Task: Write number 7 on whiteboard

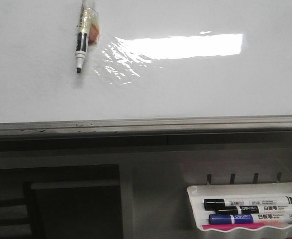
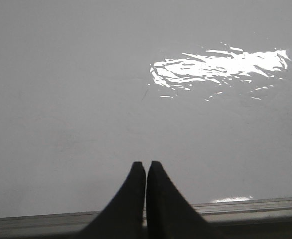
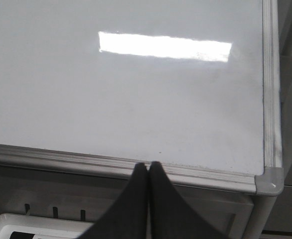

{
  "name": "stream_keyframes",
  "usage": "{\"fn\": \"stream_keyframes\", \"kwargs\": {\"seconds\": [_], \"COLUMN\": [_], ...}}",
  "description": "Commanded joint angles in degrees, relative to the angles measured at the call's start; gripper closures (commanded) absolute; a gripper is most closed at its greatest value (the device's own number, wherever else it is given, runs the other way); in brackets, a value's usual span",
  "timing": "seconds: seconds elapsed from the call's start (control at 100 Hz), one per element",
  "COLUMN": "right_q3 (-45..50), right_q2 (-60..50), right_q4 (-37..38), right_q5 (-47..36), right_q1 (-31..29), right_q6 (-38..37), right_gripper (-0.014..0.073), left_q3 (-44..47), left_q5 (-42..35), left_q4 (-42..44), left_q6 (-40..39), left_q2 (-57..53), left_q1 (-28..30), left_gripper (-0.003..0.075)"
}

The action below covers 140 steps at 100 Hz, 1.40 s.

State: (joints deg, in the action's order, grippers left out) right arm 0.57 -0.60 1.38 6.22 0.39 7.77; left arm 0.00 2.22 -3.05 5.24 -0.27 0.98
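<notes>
A bright rectangular glare (image 1: pixel 186 46) streaks the glossy whiteboard (image 1: pixel 186 89) toward 1 o'clock. All views are soft, greyish and dim. The wrist views' dark fingers are blurred.

- A marker (image 1: pixel 82 41) is held above the whiteboard (image 1: pixel 186 89) at your far left, tip toward you.
- Below the board's near edge, at your right, a tray (image 1: pixel 196 191) holds several markers (image 1: pixel 248 211) lying side by side.
</notes>
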Motion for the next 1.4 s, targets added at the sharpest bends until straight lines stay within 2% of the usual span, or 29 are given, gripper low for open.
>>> {"fn": "stream_keyframes", "kwargs": {"seconds": [0.0,0.22,0.4,0.47,0.6,0.72,0.79,0.88,1.01,1.23,1.39], "right_q3": [1.75,1.75,1.75,1.75,1.75,1.75,1.65,0.52,-4.12,-16.00,-24.64], "right_q2": [-1.11,-1.11,-1.11,-1.11,-1.11,-1.11,-1.11,-1.11,-0.03,13.50,24.25], "right_q4": [0.00,-0.52,-10.57,-15.96,-24.39,-36.57,-40.54,-40.57,-39.71,-30.93,-26.32], "right_q5": [-4.81,-4.81,-5.77,-6.91,-9.03,-9.01,-8.89,-7.19,-1.00,13.56,20.65], "right_q1": [-0.39,-0.39,-0.39,-0.39,-0.39,-0.39,-0.39,-0.35,-0.35,-0.39,-0.35], "right_q6": [-0.01,-0.01,-0.01,-0.01,-0.01,-0.01,-0.01,-0.01,0.40,0.40,1.32], "right_gripper": [0.0657,0.0657,0.0657,0.0657,0.0657,0.0657,0.0657,0.0657,0.0652,0.0649,0.0650], "left_q3": [2.04,2.04,2.04,2.04,2.04,2.04,1.85,0.59,-4.23,-19.98,-29.14], "left_q5": [-4.06,-4.06,-4.06,-4.21,-4.62,-4.75,-5.55,-6.12,-2.22,15.78,25.67], "left_q4": [-0.54,-0.54,-2.93,-7.43,-21.36,-34.12,-39.99,-43.46,-42.16,-28.91,-27.55], "left_q6": [-0.51,-0.51,-0.51,-0.51,-0.51,-0.51,-0.51,-0.51,-0.51,1.04,7.99], "left_q2": [-1.72,-1.72,-1.72,-1.72,-1.72,-1.72,-1.72,-1.72,-1.07,10.42,20.09], "left_q1": [0.20,0.20,0.20,0.20,0.20,0.20,0.20,0.20,0.07,0.07,0.07], "left_gripper": [0.0741,0.0741,0.0741,0.0741,0.0741,0.0741,0.0741,0.0741,0.0741,0.0741,0.0741]}}
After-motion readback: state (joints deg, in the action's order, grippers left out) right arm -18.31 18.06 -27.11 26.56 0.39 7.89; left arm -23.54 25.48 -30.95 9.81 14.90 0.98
